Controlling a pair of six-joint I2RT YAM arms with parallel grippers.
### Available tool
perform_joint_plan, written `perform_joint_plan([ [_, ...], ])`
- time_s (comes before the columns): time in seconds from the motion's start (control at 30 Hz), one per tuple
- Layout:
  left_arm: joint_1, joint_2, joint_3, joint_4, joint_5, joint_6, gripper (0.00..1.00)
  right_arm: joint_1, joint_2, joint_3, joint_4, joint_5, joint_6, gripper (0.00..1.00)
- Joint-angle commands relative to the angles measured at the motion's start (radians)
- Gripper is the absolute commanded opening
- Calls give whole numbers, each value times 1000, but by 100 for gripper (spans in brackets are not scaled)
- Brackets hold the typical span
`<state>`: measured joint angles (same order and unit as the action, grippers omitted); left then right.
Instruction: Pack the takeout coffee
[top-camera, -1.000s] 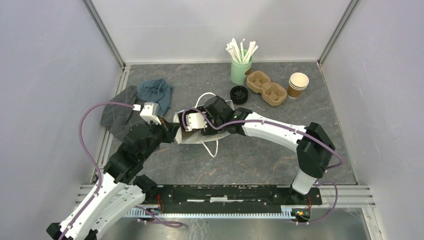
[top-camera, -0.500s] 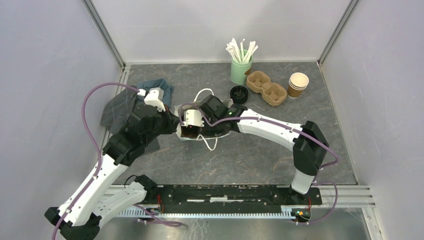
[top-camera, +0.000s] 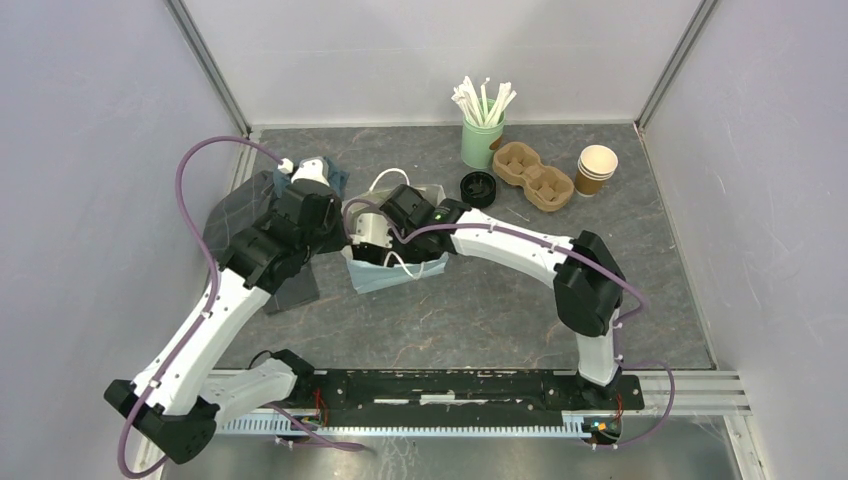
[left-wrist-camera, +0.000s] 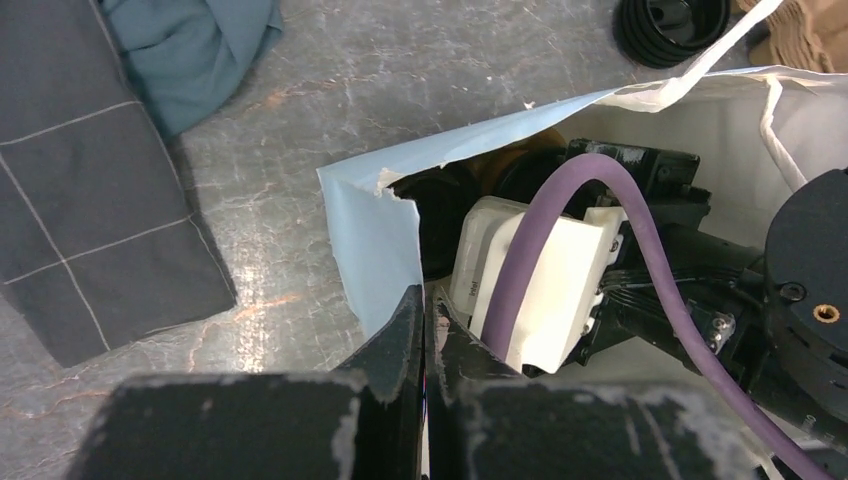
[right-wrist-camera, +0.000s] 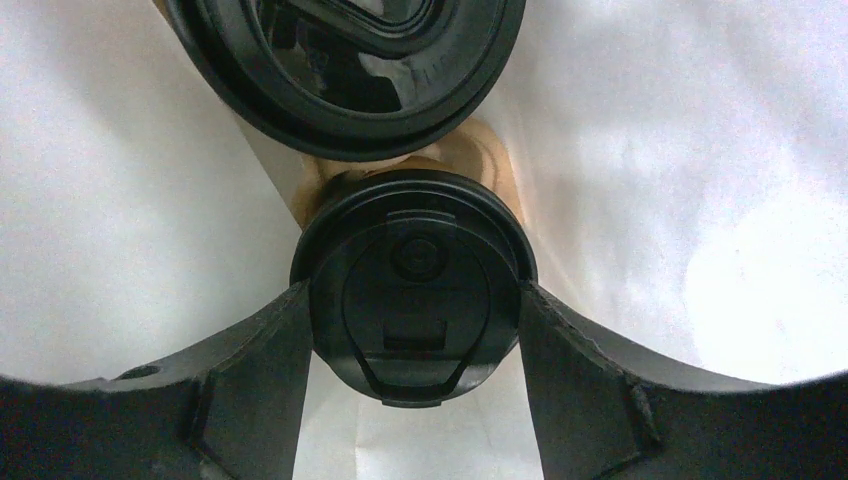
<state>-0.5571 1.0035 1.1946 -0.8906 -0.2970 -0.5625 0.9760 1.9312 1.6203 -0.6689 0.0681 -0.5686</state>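
We see right gripper deep in paper bag, fingers clamped on lidded cup; second lidded cup just beside it. Left gripper pinches ragged bag rim. Risks: rim tears under pull and bag collapses; release or withdrawal tips either cup, causing spill.

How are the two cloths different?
The grey cloth lies flat; the teal cloth is bunched up. The grey cloth has thin pale lines in squares; the teal cloth is plain. Both lie on the table beside the bag.
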Motion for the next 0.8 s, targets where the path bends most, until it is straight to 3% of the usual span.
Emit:
perform_joint_plan([
  [0.0,17,23,52,2,-74,-32,2,-14,104,0,-26,-66,33,0],
  [0.23,63,26,17,54,-75,1,2,-22,223,15,-10,-39,32,0],
  [0.53,78,40,13,66,-79,14,2,-33,227,11,-13,-33,34,1],
  [0.57,78,40,14,65,-78,17,2,-33,228,48,-36,-36,47,6],
  [0.67,80,36,18,65,-69,23,2,-33,176,111,-53,-59,116,31],
  [0.77,80,29,16,60,-68,24,2,-33,101,116,-41,-66,175,47],
])
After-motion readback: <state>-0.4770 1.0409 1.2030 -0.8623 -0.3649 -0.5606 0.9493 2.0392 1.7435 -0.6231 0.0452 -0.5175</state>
